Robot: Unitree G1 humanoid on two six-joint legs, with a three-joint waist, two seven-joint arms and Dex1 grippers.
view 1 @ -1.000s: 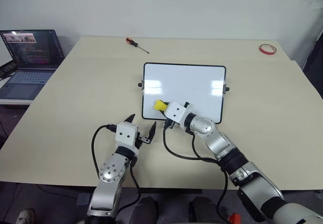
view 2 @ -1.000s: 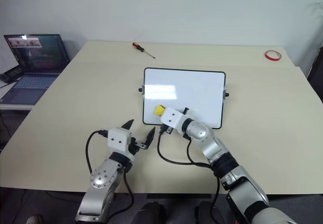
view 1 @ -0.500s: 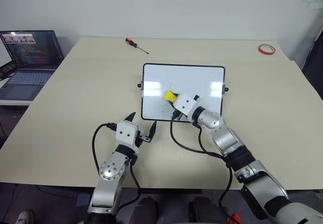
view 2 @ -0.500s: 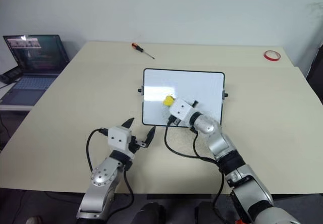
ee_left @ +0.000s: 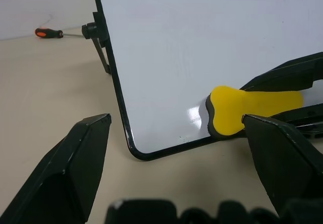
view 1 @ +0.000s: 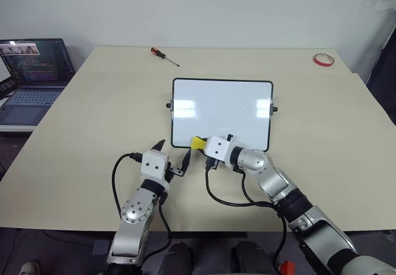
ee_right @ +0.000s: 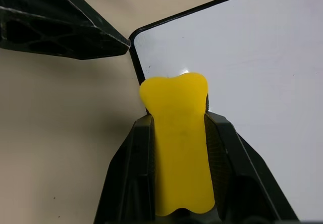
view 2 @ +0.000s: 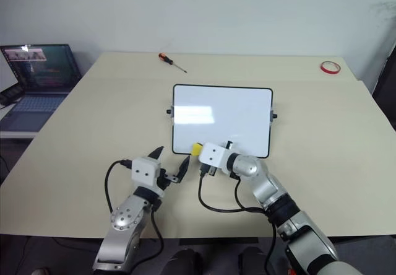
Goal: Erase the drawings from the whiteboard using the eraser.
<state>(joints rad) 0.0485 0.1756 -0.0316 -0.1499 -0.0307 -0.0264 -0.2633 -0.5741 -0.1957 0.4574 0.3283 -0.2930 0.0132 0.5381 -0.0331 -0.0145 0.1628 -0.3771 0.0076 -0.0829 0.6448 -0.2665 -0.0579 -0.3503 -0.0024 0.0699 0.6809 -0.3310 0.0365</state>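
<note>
The eraser (view 1: 198,143), clamped between the right gripper (view 1: 206,146)'s fingers, lies on the whiteboard (view 1: 221,111)'s near left corner, its long axis pointing toward that corner's edge. The board sits mid-way on a beige table (view 1: 93,114) before a white wall, its surface looking clean; the eraser's underside is hidden. Just beside that corner, the left gripper (view 1: 171,158) hovers with fingers spread, empty.

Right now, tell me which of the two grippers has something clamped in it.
The right gripper: its black fingers are shut on the yellow eraser at the whiteboard's near left corner. The left gripper is open, holding nothing.
</note>
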